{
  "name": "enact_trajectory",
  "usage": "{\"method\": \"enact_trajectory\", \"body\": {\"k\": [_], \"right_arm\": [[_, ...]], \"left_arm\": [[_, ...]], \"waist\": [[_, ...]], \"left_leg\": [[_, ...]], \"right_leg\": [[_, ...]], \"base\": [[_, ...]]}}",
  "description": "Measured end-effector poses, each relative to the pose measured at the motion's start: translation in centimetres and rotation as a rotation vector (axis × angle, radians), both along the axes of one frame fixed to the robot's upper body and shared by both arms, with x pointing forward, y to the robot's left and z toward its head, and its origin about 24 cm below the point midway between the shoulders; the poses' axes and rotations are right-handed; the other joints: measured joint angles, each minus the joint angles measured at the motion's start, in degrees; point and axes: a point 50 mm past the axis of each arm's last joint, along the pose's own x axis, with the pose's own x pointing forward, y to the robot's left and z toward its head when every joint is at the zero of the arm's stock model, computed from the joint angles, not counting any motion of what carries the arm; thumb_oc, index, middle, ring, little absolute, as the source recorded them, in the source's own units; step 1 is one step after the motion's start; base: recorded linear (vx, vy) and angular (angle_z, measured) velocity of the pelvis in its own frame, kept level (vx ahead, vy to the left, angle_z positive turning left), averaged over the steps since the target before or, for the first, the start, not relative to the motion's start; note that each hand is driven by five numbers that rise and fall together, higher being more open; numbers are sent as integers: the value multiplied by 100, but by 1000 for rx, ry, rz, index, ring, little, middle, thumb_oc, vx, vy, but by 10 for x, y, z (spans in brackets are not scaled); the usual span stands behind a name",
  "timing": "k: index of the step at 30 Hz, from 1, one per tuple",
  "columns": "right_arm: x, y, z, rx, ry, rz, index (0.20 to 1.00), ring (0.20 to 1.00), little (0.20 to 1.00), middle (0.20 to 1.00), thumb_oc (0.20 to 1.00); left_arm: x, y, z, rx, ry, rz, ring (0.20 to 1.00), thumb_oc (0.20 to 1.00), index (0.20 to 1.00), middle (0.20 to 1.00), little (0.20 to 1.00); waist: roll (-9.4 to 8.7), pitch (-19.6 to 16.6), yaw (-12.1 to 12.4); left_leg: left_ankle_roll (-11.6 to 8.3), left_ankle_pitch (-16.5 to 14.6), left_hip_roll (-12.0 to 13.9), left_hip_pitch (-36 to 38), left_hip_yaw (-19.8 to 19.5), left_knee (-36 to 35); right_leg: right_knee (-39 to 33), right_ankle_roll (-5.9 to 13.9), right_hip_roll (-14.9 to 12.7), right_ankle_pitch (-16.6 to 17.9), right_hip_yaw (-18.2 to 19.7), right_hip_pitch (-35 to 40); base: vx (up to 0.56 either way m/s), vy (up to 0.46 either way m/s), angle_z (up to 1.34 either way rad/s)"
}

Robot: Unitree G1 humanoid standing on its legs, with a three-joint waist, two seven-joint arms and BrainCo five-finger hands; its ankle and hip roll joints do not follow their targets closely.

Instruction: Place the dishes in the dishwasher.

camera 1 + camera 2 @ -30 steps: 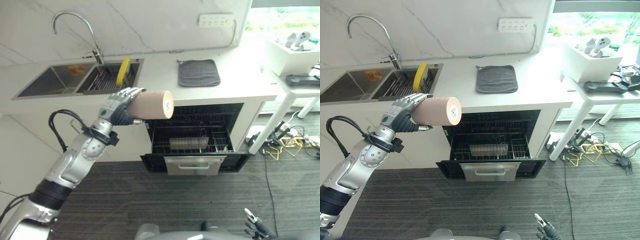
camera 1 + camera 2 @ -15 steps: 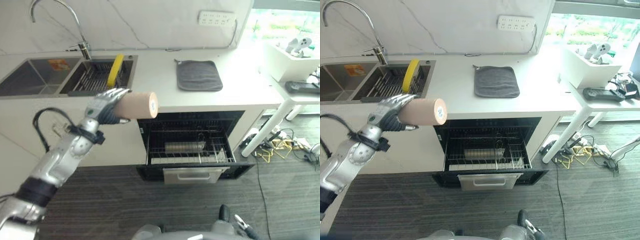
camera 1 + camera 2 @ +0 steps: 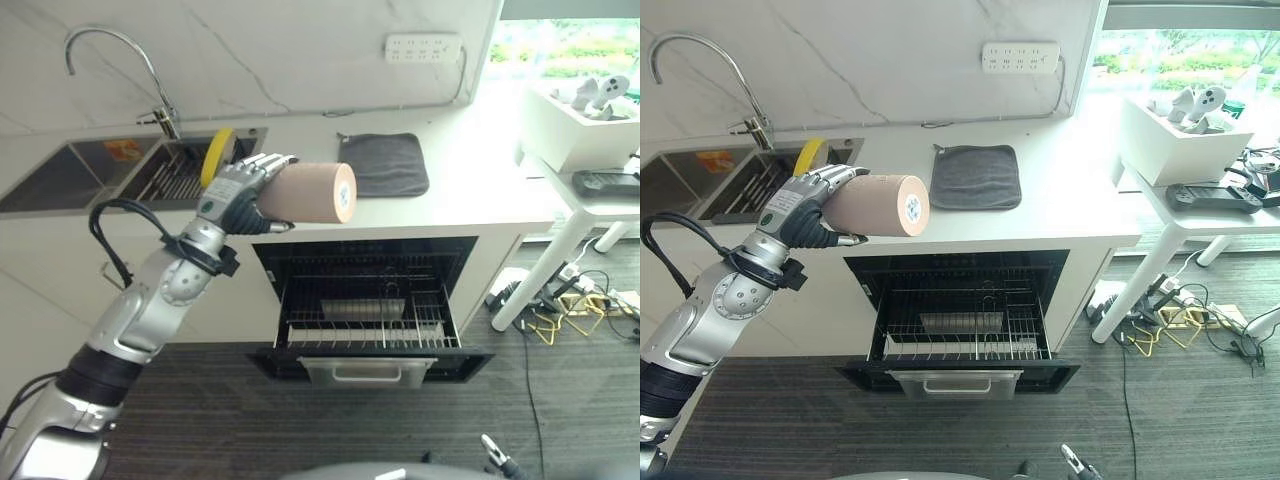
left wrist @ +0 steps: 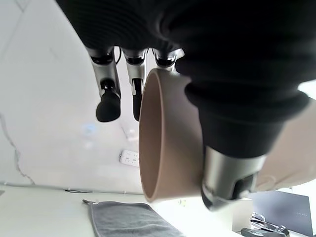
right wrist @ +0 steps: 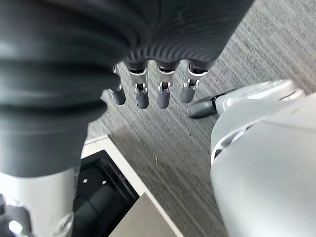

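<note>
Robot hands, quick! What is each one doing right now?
Left hand: closed around a tan cup, held up in front of the counter.
Right hand: open, fingers relaxed over the floor, holding nothing.

Nothing legible here: the tan cup (image 3: pixel 310 192) carries a small pale sticker (image 3: pixel 911 205) on its flat base, the print too small to make out. Well to the left of the cup, an orange label (image 3: pixel 124 150) lies in the sink (image 3: pixel 60 185), unreadable too. Just beside the cup, a round green mark (image 3: pixel 767 220) sits on the back of the left hand (image 3: pixel 235 195), no letters to be told
</note>
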Motion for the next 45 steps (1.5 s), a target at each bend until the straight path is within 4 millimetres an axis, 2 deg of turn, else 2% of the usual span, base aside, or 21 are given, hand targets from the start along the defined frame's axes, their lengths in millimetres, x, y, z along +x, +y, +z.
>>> {"method": "enact_trajectory", "body": {"k": [5, 8, 9, 11, 12, 13, 15, 17, 18, 19, 20, 22, 23, 24, 27, 29, 32, 34, 38, 42, 45], "right_arm": [[20, -17, 12, -40, -135, -118, 1000, 1000, 1000, 1000, 1000], [19, -37, 18, -82, -152, -349, 1000, 1000, 1000, 1000, 1000], [29, -39, 29, -129, -213, -348, 1000, 1000, 1000, 1000, 1000], [73, -23, 65, -147, -435, -307, 1000, 1000, 1000, 1000, 1000], [97, -6, 98, -120, -612, -300, 1000, 1000, 1000, 1000, 1000], [121, 6, 125, -85, -756, -324, 1000, 1000, 1000, 1000, 1000], [125, -3, 122, -111, -731, -389, 1000, 1000, 1000, 1000, 1000], [122, -6, 148, -193, -808, -369, 1000, 1000, 1000, 1000, 1000], [123, -6, 152, -218, -822, -343, 1000, 1000, 1000, 1000, 1000], [124, -6, 166, -253, -873, -274, 1000, 1000, 1000, 1000, 1000], [131, -4, 195, -309, -1000, -154, 1000, 1000, 1000, 1000, 1000], [148, 2, 230, -323, -1169, 41, 1000, 1000, 1000, 1000, 1000], [158, 10, 248, -310, -1258, 154, 1000, 1000, 1000, 1000, 1000], [172, 28, 266, -265, -1358, 324, 1000, 1000, 1000, 1000, 1000], [185, 61, 265, -122, -1364, 521, 1000, 1000, 1000, 1000, 1000], [188, 70, 259, -66, -1327, 566, 1000, 1000, 1000, 1000, 1000], [195, 81, 264, -33, -1327, 632, 1000, 1000, 1000, 1000, 1000], [199, 91, 267, -19, -1332, 664, 1000, 1000, 1000, 1000, 1000], [206, 101, 272, -21, -1321, 661, 1000, 1000, 1000, 1000, 1000], [210, 105, 279, -30, -1330, 664, 1000, 1000, 1000, 1000, 1000], [217, 119, 289, -41, -1341, 727, 1000, 1000, 1000, 1000, 1000]], "left_arm": [[7, 8, -18, -85, 89, 27, 200, 200, 200, 200, 200], [8, 11, -37, -301, 194, 45, 200, 200, 200, 200, 200], [8, 16, -46, -465, 234, 67, 200, 200, 200, 200, 200], [5, 29, -70, -691, 296, 156, 200, 200, 200, 200, 200], [-4, 35, -87, -883, 316, 213, 200, 200, 200, 200, 200], [-5, 35, -109, -1116, 381, 258, 200, 200, 200, 200, 200], [-5, 26, -117, -1234, 417, 245, 200, 200, 200, 200, 200], [-13, 22, -125, -1340, 431, 259, 200, 200, 200, 200, 200], [-13, 22, -125, -1342, 441, 260, 200, 200, 200, 200, 200], [-13, 20, -126, -1410, 447, 249, 200, 200, 200, 200, 200], [-13, 19, -126, -1442, 450, 249, 200, 200, 200, 200, 200], [-11, 19, -124, -1437, 443, 242, 200, 200, 200, 200, 200], [-10, 18, -122, -1419, 443, 236, 200, 200, 200, 200, 200], [-9, 15, -121, -1398, 454, 220, 200, 200, 200, 200, 200], [-8, 2, -118, -1312, 479, 166, 200, 200, 200, 200, 200], [-9, 0, -111, -1250, 462, 139, 200, 200, 200, 200, 200], [-5, 3, -99, -1103, 432, 114, 200, 200, 200, 200, 200], [-6, -2, -86, -1003, 398, 58, 200, 200, 200, 200, 200], [-4, -5, -79, -860, 392, 25, 200, 200, 200, 200, 200], [-4, -15, -68, -812, 366, -32, 200, 200, 200, 200, 200], [1, -18, -64, -771, 355, -28, 200, 200, 200, 200, 200]], "waist": [[11, -26, -75], [-65, -33, -81], [-95, -29, -111], [-183, -37, -401], [-177, -45, -511], [-272, -55, -609], [-425, -66, -650], [-426, -55, -679], [-447, -56, -774], [-441, -59, -827], [-405, -40, -884], [-423, -39, -900], [-425, -37, -900], [-418, -35, -868], [-395, -23, -632], [-387, -15, -390], [-397, 2, -137], [-409, 16, 23], [-412, 21, 154], [-415, 21, 208], [-414, 20, 230]], "left_leg": [[-29, 20, 60, 92, 50, -5], [-40, 5, 83, 183, 175, -25], [-39, 6, 83, 181, 182, -36], [-44, 15, 80, 194, 289, -7], [-43, 14, 63, 193, 416, -8], [-40, 14, 69, 204, 598, -7], [-35, 11, 54, 249, 667, -7], [0, -13, 22, 265, 875, -14], [-3, -10, 10, 265, 905, -11], [2, -13, -17, 275, 944, -14], [21, -22, -46, 271, 1007, -26], [29, -23, -69, 268, 1111, -22], [38, -15, -65, 267, 1120, -13], [39, -12, -55, 271, 1110, -14], [37, -6, -40, 259, 1071, -15], [38, -7, -31, 276, 1005, -13], [42, -15, -2, 273, 850, -23], [39, -13, 15, 271, 676, -14], [38, -13, 12, 264, 492, -14], [37, -11, 9, 219, 432, -17], [21, 5, 19, 184, 357, -13]], "right_leg": [[-3, -23, 67, -7, 52, 53], [-1, -39, 111, 6, 210, 48], [-3, -41, 121, 8, 239, 24], [-1, -82, 168, 70, 374, -100], [-1, -92, 181, 113, 517, -177], [-1, -104, 180, 179, 667, -271], [-1, -83, 192, 181, 757, -285], [-32, -81, 167, 140, 936, -417], [-31, -79, 162, 160, 948, -420], [-32, -69, 151, 171, 1001, -427], [-32, -58, 128, 180, 1074, -466], [-34, -43, 120, 211, 1145, -528], [-34, -36, 119, 219, 1158, -532], [-35, -33, 127, 228, 1146, -526], [-37, 7, 131, 260, 1085, -498], [-38, 18, 118, 256, 1020, -424], [-38, -10, 109, 228, 857, -293], [-36, -31, 107, 220, 695, -201], [-36, -35, 87, 180, 541, -109], [-35, -35, 70, 168, 468, -108], [-29, -43, 77, 164, 415, -105]], "base": [[22, -40, -8], [22, -42, -24], [-48, -4, -21], [-55, 18, -36], [-14, 22, -64], [-2, 16, -64], [-11, 20, -35], [-19, 29, -41], [-20, 21, -35], [-33, 3, -23], [-44, -3, -27], [-53, -18, -25], [-33, -35, -9], [-18, -45, 2], [6, -49, 11], [37, -54, 25], [40, -43, 28], [35, -18, 36], [29, 13, 19], [5, 14, 10], [-3, 8, 9]]}}
